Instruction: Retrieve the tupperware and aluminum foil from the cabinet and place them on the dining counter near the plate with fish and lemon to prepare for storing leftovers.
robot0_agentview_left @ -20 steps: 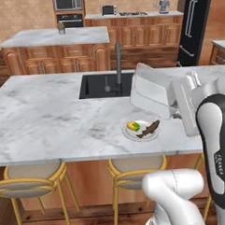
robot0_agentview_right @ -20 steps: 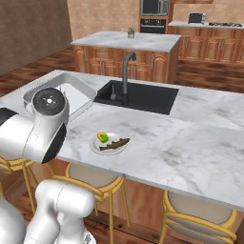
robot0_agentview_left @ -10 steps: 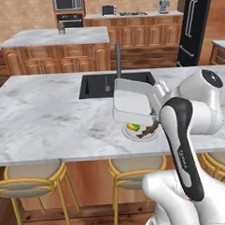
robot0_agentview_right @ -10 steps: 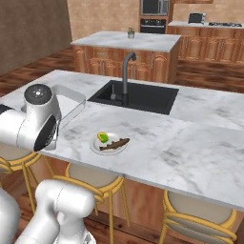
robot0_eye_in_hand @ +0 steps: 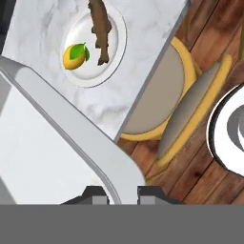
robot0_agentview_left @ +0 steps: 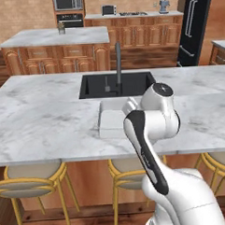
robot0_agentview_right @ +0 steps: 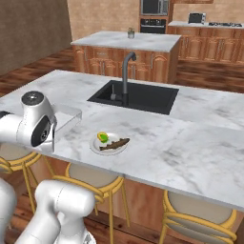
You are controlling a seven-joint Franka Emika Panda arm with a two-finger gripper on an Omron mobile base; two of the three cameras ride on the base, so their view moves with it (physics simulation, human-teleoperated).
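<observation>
My gripper [robot0_eye_in_hand: 123, 193] is shut on the rim of the tupperware [robot0_eye_in_hand: 43, 152], a pale grey-white tub. The tupperware [robot0_agentview_right: 66, 117] lies flat and low at the front of the dining counter [robot0_agentview_right: 190, 143], just left of the plate with fish and lemon [robot0_agentview_right: 109, 143]. Whether it touches the marble I cannot tell. In the left base view my forearm covers the right side of the tupperware [robot0_agentview_left: 111, 120]. In the hand view the plate with fish and lemon [robot0_eye_in_hand: 95, 45] lies just past the tub's rim. The aluminum foil and the cabinet are out of view.
A black sink [robot0_agentview_left: 116, 84] with a tall faucet [robot0_agentview_left: 118, 62] is set in the counter behind the tub. Yellow-framed stools [robot0_eye_in_hand: 162, 95] stand below the counter's front edge. A marble-topped wooden island [robot0_agentview_right: 126, 43] stands farther back.
The arm has swung the tupperware leftward and down, from raised at the right of the plate to low over the counter on the plate's left. The jaws stayed shut.
</observation>
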